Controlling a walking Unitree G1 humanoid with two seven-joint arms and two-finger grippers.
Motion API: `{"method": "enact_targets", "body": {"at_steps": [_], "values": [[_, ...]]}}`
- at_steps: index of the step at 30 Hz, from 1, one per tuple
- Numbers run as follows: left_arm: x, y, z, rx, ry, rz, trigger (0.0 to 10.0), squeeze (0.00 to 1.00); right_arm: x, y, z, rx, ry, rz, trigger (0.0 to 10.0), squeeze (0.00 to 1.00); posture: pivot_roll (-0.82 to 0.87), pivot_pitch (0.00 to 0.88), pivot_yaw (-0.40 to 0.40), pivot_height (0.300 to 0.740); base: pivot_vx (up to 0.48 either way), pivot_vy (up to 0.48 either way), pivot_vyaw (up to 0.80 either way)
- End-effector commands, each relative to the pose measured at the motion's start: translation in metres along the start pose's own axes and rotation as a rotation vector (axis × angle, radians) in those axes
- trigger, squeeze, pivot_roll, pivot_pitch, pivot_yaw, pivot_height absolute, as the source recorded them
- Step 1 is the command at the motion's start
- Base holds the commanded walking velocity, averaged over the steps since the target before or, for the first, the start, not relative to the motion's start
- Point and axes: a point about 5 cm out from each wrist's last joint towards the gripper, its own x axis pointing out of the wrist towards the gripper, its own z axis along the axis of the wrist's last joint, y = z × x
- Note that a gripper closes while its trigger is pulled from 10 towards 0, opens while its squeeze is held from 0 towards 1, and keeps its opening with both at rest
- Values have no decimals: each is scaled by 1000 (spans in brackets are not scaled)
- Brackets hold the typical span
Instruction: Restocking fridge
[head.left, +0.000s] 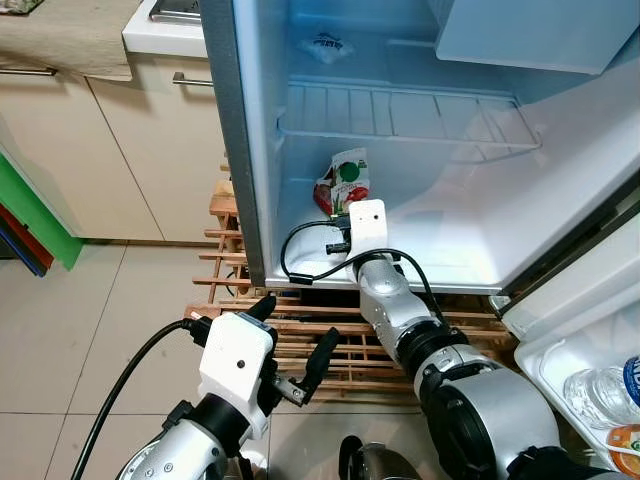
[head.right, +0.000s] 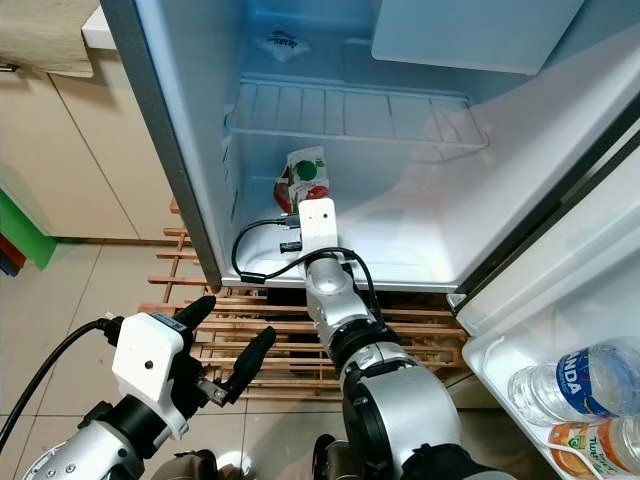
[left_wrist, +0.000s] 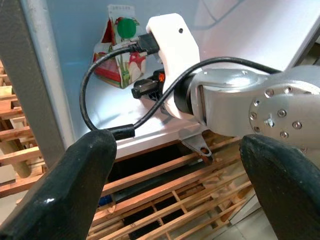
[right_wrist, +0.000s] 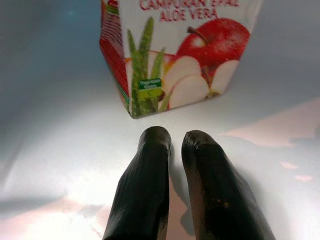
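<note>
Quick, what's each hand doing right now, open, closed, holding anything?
Left hand: open, empty, outside the fridge above the wooden rack.
Right hand: closed, empty, just short of the juice carton.

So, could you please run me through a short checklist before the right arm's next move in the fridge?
1. Juice carton upright on the fridge floor: ok.
2. Right gripper apart from the carton, fingers together, holding nothing: ok.
3. Wire shelf sits above the right arm with room to back out: ok.
4. Left gripper open and empty, outside the fridge over the wooden rack: ok.
5. Water bottle already stocked in the door bin: ok.
6. Cable looping off the right wrist, snagging on the fridge edge: cannot tell.
</note>
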Motion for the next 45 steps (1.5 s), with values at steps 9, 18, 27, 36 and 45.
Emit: {"method": "enact_targets", "body": {"at_steps": [9,18,27,36,45], "values": [[-4,-2,-1,9,11,18,10000,0,-4,50,31,-41,-99,149,10000,0,185,217,-88,740,0,0,0],[0,-4,-2,7,6,4,10000,0,-15,91,43,133,-113,409,10000,0,175,213,-84,740,0,0,0],[12,0,-4,9,-13,10,10000,0,-13,62,39,202,-232,317,10000,0,89,185,-96,740,0,0,0],[28,4,-12,5,-23,-26,10000,0,-32,1,-15,-17,-294,185,10000,0,-8,96,-81,740,0,0,0],[42,27,-20,-20,-13,27,10000,0,-53,-56,-41,-148,-254,64,10000,0,-73,0,-40,740,0,0,0]]}}
